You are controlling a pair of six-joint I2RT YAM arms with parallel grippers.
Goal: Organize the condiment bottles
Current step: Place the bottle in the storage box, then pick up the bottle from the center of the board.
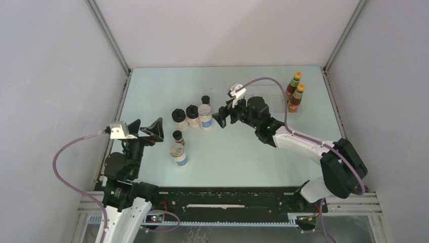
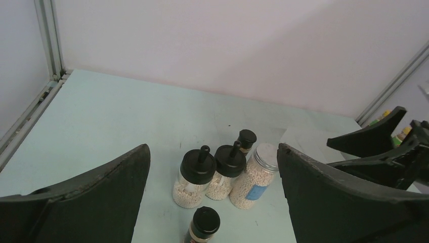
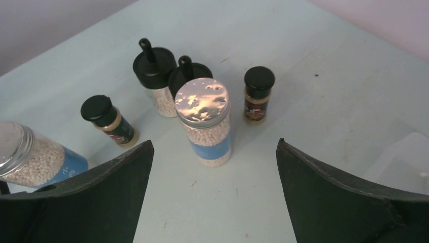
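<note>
Two black-lidded pale jars (image 1: 179, 119) (image 1: 192, 115), a grey-lidded blue-labelled jar (image 1: 205, 116) and a tiny dark jar (image 1: 205, 99) stand clustered at mid-table. A second tiny dark jar (image 1: 177, 136) and a second grey-lidded jar (image 1: 178, 154) stand nearer the left arm. Two red sauce bottles (image 1: 296, 81) (image 1: 297, 96) stand at the far right. My left gripper (image 1: 146, 127) is open and empty, left of the near pair. My right gripper (image 1: 225, 115) is open and empty, just right of the cluster, facing the grey-lidded jar (image 3: 205, 121).
Grey walls with metal frame rails (image 1: 114, 43) enclose the pale green table (image 1: 253, 157) on three sides. A black rail (image 1: 227, 200) runs along the near edge between the arm bases. The right arm's purple cable (image 1: 275, 83) loops above the table.
</note>
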